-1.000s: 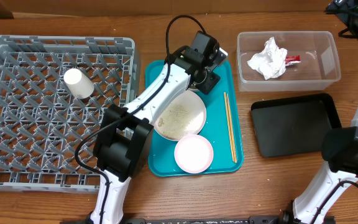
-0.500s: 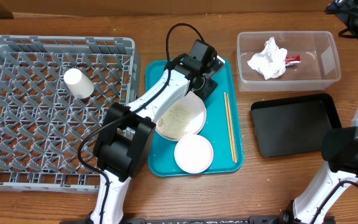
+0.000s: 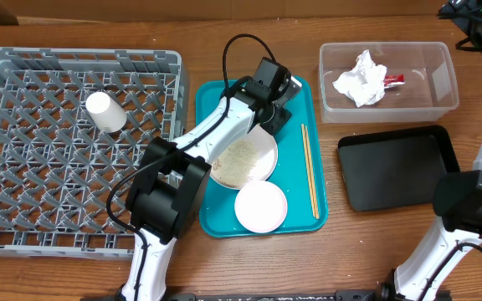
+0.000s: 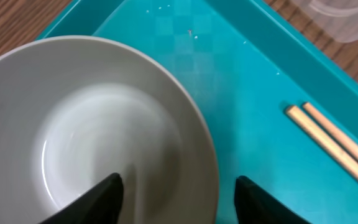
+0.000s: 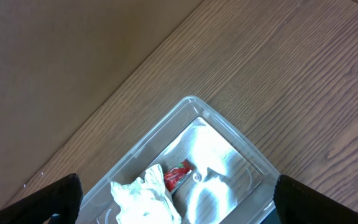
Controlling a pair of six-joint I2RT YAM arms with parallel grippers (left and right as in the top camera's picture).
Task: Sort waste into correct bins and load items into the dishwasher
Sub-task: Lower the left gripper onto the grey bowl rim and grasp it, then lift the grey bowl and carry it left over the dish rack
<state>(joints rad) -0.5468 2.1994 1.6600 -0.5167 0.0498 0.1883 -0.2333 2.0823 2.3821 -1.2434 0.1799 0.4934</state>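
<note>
in the last second the left gripper (image 4: 179, 194) has come down a little toward the teal plastic serving tray (image 4: 247, 93) and narrowed slightly. its fingers stand spread astride the rim of the round grey-green bowl (image 4: 92, 124), one inside, one outside, not yet pinching. the bowl sits on the tray, so a lift toward the grey lattice dish rack (image 3: 23, 167) looks close. the right gripper (image 5: 179, 202) hangs wide apart.
</note>
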